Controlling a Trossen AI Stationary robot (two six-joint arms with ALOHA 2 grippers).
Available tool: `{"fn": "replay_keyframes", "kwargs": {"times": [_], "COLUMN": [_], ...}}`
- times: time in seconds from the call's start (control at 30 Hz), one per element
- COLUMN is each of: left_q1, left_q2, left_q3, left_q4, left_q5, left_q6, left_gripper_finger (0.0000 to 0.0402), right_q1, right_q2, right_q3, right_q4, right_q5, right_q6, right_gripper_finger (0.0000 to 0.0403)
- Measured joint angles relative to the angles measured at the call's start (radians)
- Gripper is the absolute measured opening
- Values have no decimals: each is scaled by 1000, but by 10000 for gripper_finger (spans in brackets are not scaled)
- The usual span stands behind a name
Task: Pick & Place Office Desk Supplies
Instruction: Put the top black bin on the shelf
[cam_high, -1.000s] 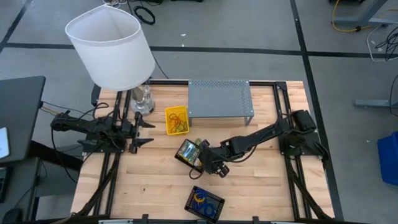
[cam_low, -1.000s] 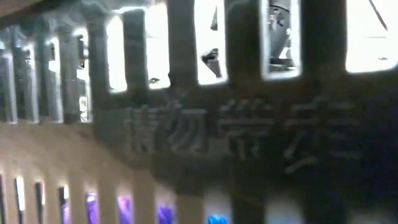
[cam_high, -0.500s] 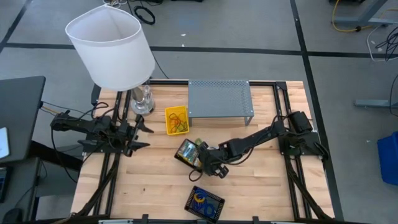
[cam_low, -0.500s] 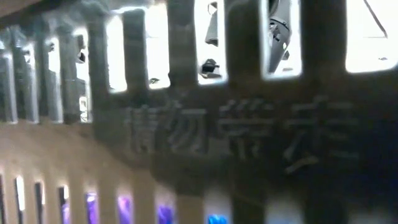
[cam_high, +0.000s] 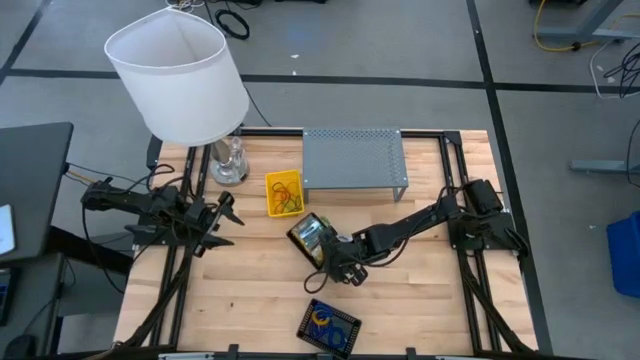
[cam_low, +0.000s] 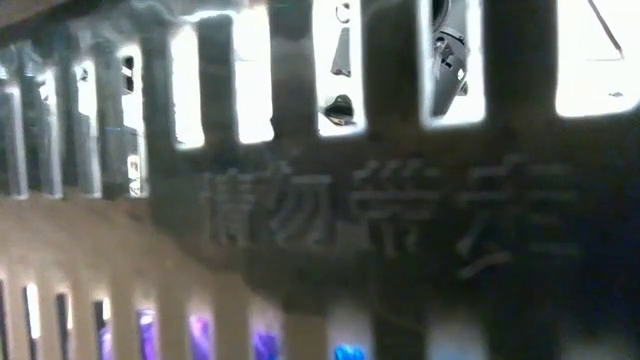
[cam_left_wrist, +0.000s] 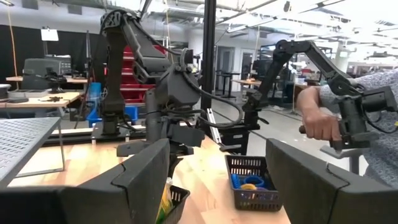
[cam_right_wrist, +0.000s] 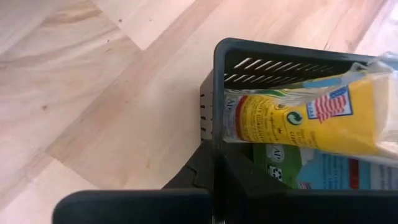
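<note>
A black slotted basket (cam_high: 310, 234) sits mid-table holding yellow-green crayon boxes (cam_right_wrist: 298, 118). My right gripper (cam_high: 331, 253) comes in from the table's right and is shut on the basket's near wall. A yellow basket (cam_high: 283, 192) with rubber band loops stands just beyond it. Another black basket (cam_high: 328, 326), with blue and yellow items, sits at the near edge. My left gripper (cam_high: 222, 217) waits open at the table's left, nothing between its fingers. My right gripper pinches the black basket's side wall at its upper rim (cam_right_wrist: 217, 134), close to a corner. One finger (cam_right_wrist: 189, 177) is outside the wall and one (cam_right_wrist: 252, 180) inside, beside the crayon boxes. The fingers slant down from the table's right. Whether the basket's bottom is still on the table cannot be told.
A grey perforated shelf (cam_high: 355, 160) stands at the far edge and a lamp with a big white shade (cam_high: 178, 75) at the far left. A slotted wall close to the lens fills the low view. A person's hand (cam_left_wrist: 317, 121) shows beyond the table.
My right gripper has shut on the black basket's wall. The basket has shifted a little toward the far edge and turned. My left gripper has turned slightly in place and stays open.
</note>
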Motion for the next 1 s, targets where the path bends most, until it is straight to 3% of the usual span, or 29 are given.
{"fn": "replay_keyframes", "kwargs": {"times": [0.13,0.7,1.0], "left_q1": [0,0,0], "left_q2": [0,0,0], "left_q3": [0,0,0], "left_q4": [0,-1,-1], "left_q5": [1,1,1], "left_q6": [1,3,3], "left_gripper_finger": [268,268,268], "right_q1": [6,170,230], "right_q2": [0,0,0], "right_q3": [0,0,108], "right_q4": [-13,-82,-259], "right_q5": [7,210,326], "right_q6": [61,348,504], "right_gripper_finger": [6,6,6]}}
